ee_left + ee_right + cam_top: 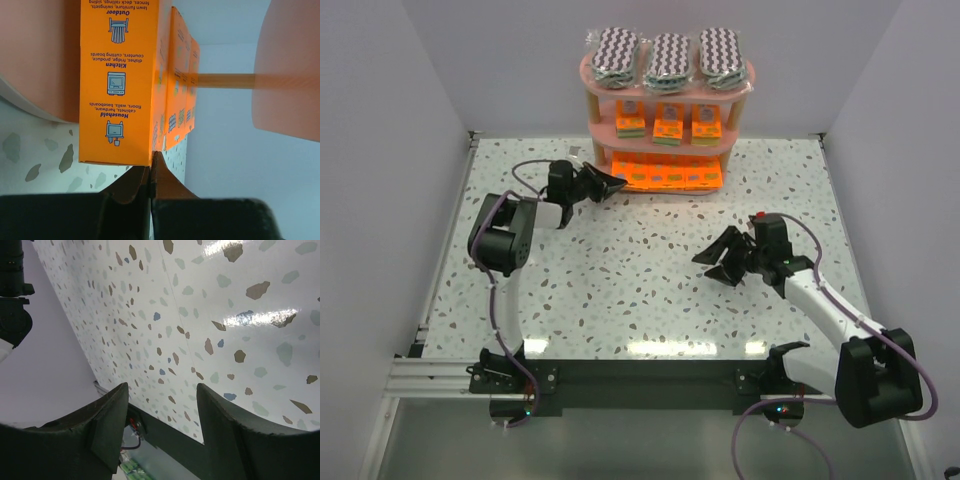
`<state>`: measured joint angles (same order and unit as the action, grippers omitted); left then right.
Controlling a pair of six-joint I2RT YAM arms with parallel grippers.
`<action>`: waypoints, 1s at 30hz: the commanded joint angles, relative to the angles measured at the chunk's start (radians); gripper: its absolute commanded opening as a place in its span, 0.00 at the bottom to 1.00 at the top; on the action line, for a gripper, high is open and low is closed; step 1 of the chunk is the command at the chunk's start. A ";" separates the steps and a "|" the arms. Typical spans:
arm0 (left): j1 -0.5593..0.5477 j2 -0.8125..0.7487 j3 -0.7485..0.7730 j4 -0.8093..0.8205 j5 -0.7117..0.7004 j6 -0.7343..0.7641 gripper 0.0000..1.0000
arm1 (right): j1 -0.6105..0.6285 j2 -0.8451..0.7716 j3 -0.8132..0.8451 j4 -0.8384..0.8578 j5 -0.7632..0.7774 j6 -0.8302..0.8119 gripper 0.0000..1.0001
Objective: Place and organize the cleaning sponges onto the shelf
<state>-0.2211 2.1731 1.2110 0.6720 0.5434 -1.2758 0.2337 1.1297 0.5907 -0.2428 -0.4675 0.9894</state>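
Left wrist view: your left gripper [151, 161] is pinched shut, tips at the edge of the orange packet [120, 80] on the shelf [30, 55]. Your right gripper [162, 390] stands parted over the table [225, 315], empty.

Shelf [586, 72] at the table's [620, 290] far edge. On top, three sponge packs [668, 57] side by side; in the middle, three small packets [668, 126]; below, larger packets [670, 177] in a row, left gripper [616, 184] just beside their left end.

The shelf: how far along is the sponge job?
Nearly done: three zigzag packs atop the shelf, small orange packets in the middle, larger orange packets at the bottom. The left gripper, jaws shut, is at that row's end; the right gripper is open and empty. Perhaps only straightening remains.
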 commanded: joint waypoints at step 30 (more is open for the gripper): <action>0.017 -0.471 -0.228 -0.446 0.078 0.369 0.92 | -0.022 -0.028 0.119 -0.062 -0.040 -0.119 0.68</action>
<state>-0.2050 1.8427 1.0077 0.4168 0.6125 -1.0935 0.2153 1.1408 0.6422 -0.2493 -0.5095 0.9356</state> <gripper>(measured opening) 0.911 0.664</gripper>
